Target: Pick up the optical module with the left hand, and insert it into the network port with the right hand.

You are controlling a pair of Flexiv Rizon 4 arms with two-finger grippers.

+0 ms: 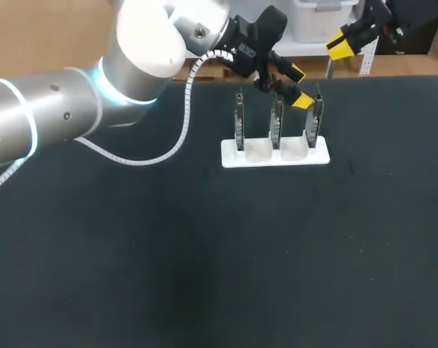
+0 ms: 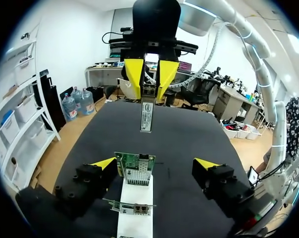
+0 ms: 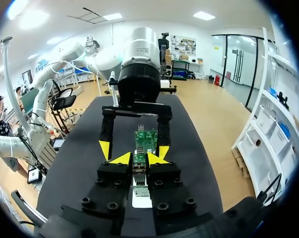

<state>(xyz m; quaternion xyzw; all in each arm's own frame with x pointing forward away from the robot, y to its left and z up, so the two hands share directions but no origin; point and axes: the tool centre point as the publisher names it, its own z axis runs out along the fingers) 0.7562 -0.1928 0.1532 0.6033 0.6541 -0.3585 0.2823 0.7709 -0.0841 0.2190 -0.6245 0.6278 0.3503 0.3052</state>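
— So, where is the optical module?

— It's in the right tool, at the upper right of the head view, just past the table's far edge. From the left wrist you can see that tool's two yellow fingers clenched on one end of the module. The long silver body sticks out beyond the fingertips, clear of everything else.

— And the left tool?

— It's released and grasps nothing. It sits in the upper part of the head view, right of centre, over the right end of the white stand. Its yellow tips stand wide apart, one on each side of the rightmost network card, and I see neither tip touching it.

— What about the stand itself?

— It lies on the dark table, just above the middle of the head view, with three cards upright in a row.

— How do the two tools face each other?

— Head on. In the right wrist view the left tool is straight ahead of the module, with the green card between its fingers. Module and card are apart.
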